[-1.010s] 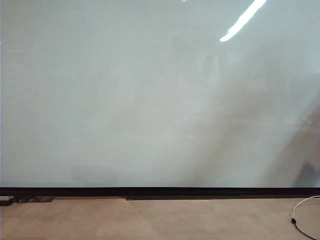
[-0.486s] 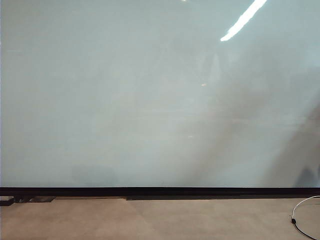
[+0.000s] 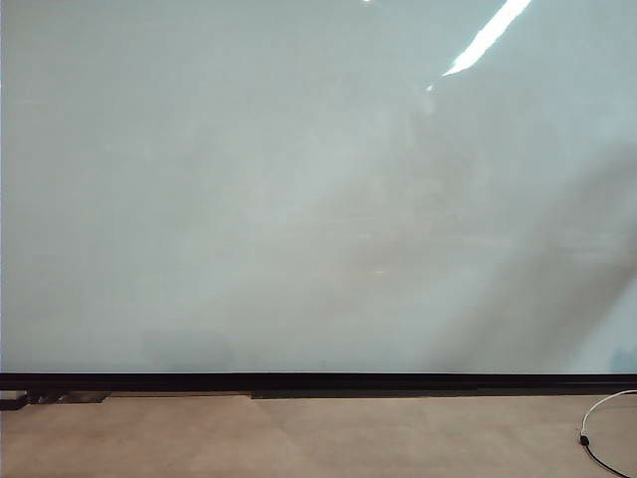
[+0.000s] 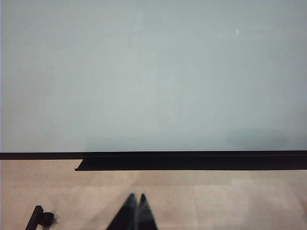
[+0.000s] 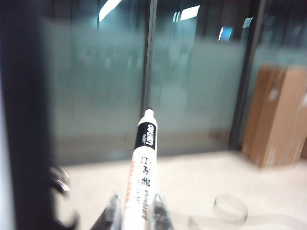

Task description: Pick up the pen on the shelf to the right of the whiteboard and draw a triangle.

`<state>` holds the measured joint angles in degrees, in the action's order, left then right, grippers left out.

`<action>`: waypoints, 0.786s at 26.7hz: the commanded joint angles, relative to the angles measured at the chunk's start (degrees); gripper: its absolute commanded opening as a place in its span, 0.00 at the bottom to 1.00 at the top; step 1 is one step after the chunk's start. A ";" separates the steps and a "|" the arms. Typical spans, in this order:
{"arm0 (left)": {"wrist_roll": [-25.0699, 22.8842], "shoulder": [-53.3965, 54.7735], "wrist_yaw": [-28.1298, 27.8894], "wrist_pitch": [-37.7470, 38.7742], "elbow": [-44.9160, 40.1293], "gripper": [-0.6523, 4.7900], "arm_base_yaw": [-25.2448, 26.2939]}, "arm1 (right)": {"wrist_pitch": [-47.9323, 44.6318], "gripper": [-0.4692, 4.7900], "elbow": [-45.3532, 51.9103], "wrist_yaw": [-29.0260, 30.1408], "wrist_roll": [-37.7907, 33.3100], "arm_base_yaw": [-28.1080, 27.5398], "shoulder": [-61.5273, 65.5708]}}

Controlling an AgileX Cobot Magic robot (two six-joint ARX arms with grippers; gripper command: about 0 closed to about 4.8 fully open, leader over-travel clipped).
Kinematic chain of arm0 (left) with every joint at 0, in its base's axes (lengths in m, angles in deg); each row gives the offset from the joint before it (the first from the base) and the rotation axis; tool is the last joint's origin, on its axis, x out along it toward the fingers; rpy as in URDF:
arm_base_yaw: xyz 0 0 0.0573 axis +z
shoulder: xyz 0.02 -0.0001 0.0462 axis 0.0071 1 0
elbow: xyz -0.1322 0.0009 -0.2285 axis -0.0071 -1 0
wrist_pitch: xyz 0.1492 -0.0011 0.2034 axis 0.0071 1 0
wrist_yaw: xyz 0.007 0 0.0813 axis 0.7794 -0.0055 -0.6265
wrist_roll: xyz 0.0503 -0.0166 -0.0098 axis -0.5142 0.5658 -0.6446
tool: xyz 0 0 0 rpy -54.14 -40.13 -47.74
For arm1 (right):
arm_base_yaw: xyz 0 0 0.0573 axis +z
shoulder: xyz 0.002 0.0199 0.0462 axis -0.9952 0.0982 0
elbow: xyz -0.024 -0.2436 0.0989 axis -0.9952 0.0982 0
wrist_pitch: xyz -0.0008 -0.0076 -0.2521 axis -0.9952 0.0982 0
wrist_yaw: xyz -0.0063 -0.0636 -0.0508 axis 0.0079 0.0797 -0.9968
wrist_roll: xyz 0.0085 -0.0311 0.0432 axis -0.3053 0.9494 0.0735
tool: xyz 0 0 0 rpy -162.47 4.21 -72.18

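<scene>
The whiteboard [image 3: 299, 199] fills the exterior view, glossy and bare of any drawn line; no arm or gripper shows there. In the right wrist view my right gripper [image 5: 136, 211] is shut on the pen [image 5: 141, 163], a white marker with a black band and black tip that sticks out ahead of the fingers, aimed toward frosted glass panels. In the left wrist view my left gripper [image 4: 136, 197] is shut and empty, its dark tips together above the tan floor, facing the whiteboard [image 4: 153, 72] and its black bottom edge [image 4: 192, 160]. No triangle is visible.
A white cable [image 3: 597, 428] lies on the floor at the lower right of the exterior view. Brown cardboard boxes [image 5: 278, 115] stand by the glass wall. A dark post [image 5: 24, 115] runs close beside the right gripper. A small black fitting [image 4: 41, 218] sits on the floor.
The dim shadow and reflection on the right of the whiteboard has shifted up and away; the dark patch at the lower right corner is fainter and smaller. The board itself is unchanged.
</scene>
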<state>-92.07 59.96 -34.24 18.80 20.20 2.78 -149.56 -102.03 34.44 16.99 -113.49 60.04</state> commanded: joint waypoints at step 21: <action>-0.02 0.00 0.24 -0.33 0.20 0.11 -0.02 | 28.04 0.08 5.05 0.68 3.04 41.59 -36.33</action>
<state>-92.07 59.96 -34.24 18.80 20.20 2.78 -119.11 -95.82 35.16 18.49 -73.29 21.44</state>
